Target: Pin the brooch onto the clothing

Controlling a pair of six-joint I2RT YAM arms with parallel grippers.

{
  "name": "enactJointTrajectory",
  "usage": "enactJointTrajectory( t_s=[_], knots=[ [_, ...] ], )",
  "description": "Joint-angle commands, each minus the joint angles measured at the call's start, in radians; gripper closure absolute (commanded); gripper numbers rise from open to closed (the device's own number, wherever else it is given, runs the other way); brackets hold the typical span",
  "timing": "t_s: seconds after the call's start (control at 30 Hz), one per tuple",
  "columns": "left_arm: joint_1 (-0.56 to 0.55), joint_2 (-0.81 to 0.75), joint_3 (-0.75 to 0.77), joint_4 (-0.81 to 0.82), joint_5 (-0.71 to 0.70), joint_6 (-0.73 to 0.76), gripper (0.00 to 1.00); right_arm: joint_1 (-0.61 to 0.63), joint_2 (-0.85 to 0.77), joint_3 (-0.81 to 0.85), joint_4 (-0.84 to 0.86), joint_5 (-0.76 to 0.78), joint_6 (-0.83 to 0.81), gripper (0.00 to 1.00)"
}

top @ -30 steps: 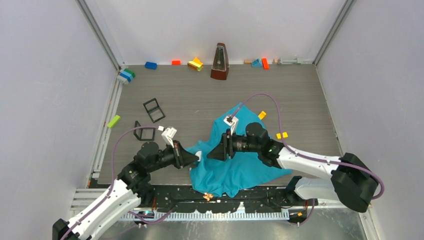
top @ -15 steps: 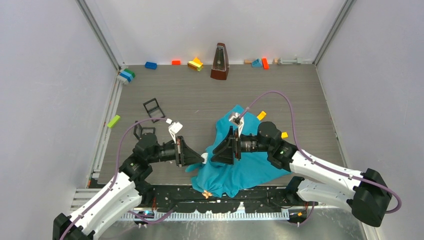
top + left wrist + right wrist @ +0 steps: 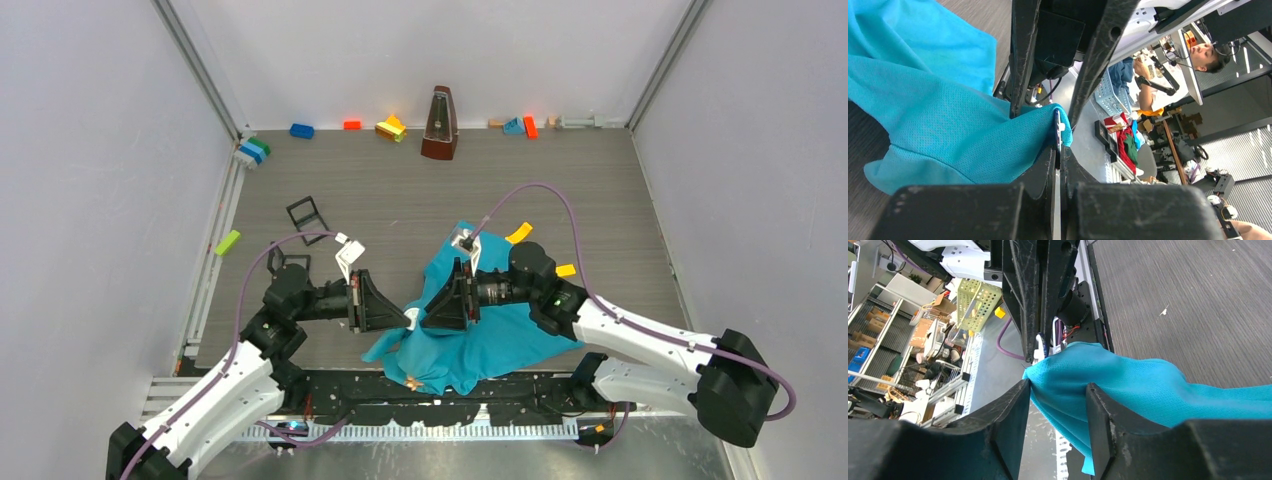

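Note:
The clothing, a teal-blue T-shirt [image 3: 480, 335], lies crumpled at the near middle of the table, its left edge lifted. My left gripper [image 3: 403, 318] and right gripper [image 3: 424, 312] meet tip to tip at that edge. The left gripper [image 3: 1058, 150] is shut on a thin white and dark piece, the brooch [image 3: 1056, 125], pressed against the fabric [image 3: 948, 130]. The brooch [image 3: 1040, 347] also shows in the right wrist view, between the left arm's fingers. My right gripper [image 3: 1058, 385] stands open, with a fold of the shirt [image 3: 1128, 385] running between its jaws.
A brown metronome [image 3: 439, 125] stands at the back wall among several coloured bricks [image 3: 391, 128]. Black wire frames [image 3: 307, 218] lie at the left and yellow bricks [image 3: 566, 270] to the right of the shirt. A small orange thing [image 3: 413, 381] lies on the near rail.
Both grippers have risen at the shirt's left edge. The shirt has been pulled toward the near left, and the right jaws have narrowed slightly.

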Motion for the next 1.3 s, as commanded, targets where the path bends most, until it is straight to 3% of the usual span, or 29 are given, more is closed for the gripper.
enactJointTrajectory(
  t_s=[0.0, 0.53, 1.03, 1.27],
  knots=[
    [0.006, 0.0, 0.034, 0.088, 0.04, -0.026, 1.0, 0.002, 0.017, 0.03, 0.079, -0.029, 0.009, 0.53],
    [0.007, 0.012, 0.034, 0.096, 0.058, -0.031, 1.0, 0.018, 0.047, 0.032, 0.184, -0.055, 0.079, 0.55],
    [0.006, 0.009, 0.042, 0.098, 0.07, -0.04, 1.0, 0.028, 0.134, 0.054, 0.18, -0.003, 0.088, 0.69],
    [0.007, 0.008, 0.045, 0.096, 0.071, -0.038, 1.0, 0.028, 0.132, 0.036, 0.166, 0.063, 0.093, 0.81]
  ],
)
